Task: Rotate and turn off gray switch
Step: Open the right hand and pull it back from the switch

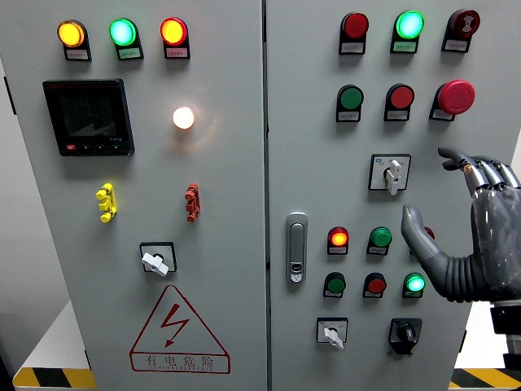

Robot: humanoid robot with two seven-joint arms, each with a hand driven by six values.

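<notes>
Just right hand (pixel 476 224) — open, beside gray switch (pixel 391 173)

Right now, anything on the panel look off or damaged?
Nothing looks damaged. Only inconsistency: the gray rotary switches sit at different angles. The upper right one points straight down, while the left door's and the lower right one are tilted. That may just be their settings. The right hand hovers open beside the upper switch, not touching it.
</notes>
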